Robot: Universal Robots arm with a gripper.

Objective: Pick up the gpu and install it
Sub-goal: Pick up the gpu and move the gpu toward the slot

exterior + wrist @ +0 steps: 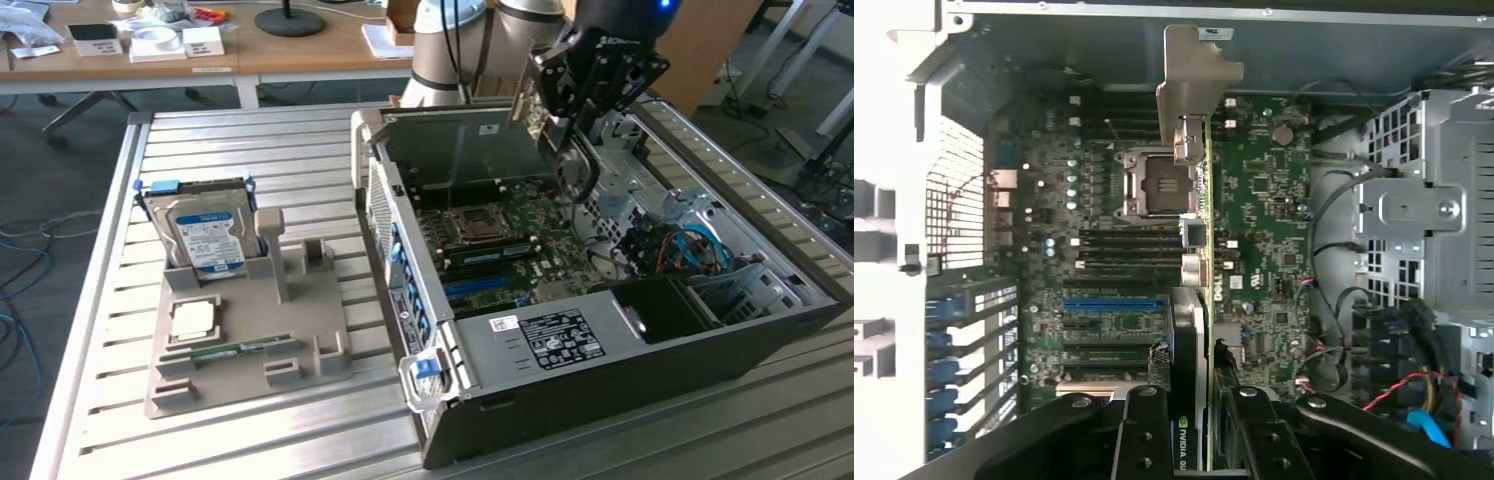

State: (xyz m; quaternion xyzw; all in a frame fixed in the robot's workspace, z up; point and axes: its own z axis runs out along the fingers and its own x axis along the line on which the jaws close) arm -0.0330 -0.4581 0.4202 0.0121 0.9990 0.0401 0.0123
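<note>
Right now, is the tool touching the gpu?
Touching. The wrist view shows the tool closed against both faces of the gpu, no gap on either side; the card hangs edge-on above the motherboard.

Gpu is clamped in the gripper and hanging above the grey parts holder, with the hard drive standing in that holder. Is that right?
Not quite. The gripper is shut on the gpu, but it hangs above the open computer case, not the grey parts holder; the exterior view shows this. The hard drive does stand in that holder.

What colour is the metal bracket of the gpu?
Beige-silver. The bracket shows best in the wrist view.
</note>
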